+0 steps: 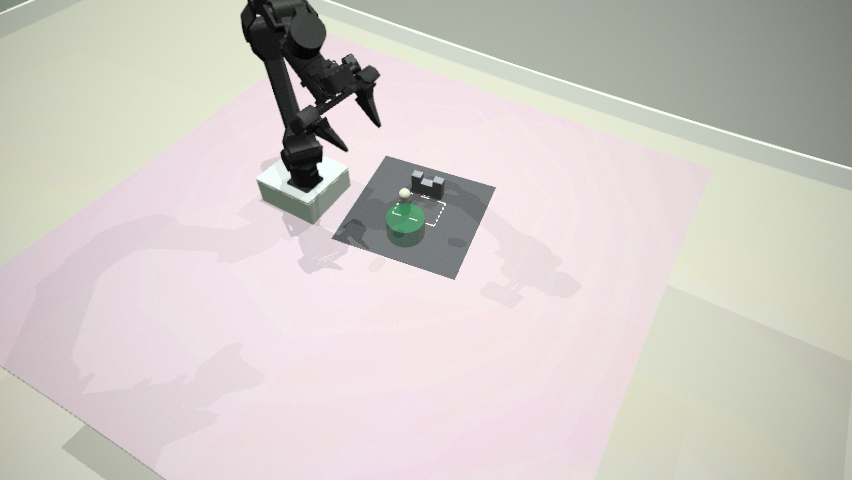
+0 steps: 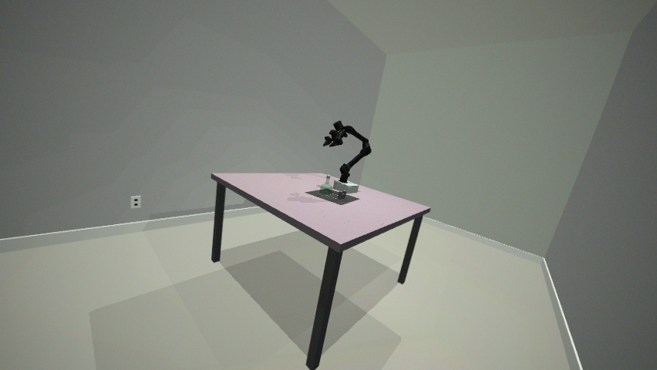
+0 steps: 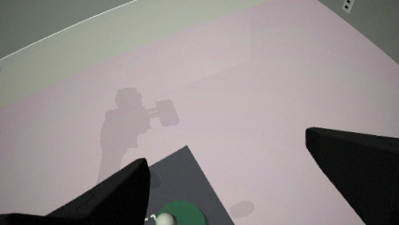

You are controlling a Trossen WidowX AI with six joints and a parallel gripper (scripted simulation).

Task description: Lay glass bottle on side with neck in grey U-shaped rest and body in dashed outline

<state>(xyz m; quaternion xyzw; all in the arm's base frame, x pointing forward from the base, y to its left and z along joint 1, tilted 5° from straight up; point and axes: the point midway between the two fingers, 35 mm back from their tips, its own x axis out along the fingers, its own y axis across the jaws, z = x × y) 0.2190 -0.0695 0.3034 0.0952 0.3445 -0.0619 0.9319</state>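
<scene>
The end effector (image 1: 363,138) (image 2: 328,145) (image 3: 229,152) was spread wide, gripping nothing. Below it, on the dark mat (image 1: 441,256) (image 2: 347,200) (image 3: 187,171) over the bench (image 1: 381,357) (image 2: 294,202) (image 3: 262,94), the glass bottle (image 1: 405,226) (image 2: 325,186) (image 3: 187,213) stood upright: translucent green, with a broad round body, a slim neck and a pale rounded top. Any label or writing on it could not be made out.

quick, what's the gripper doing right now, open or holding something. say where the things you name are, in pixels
Gripper (image 1: 363,138) (image 2: 328,144) (image 3: 229,152): open, holding nothing, raised above the table.
</scene>
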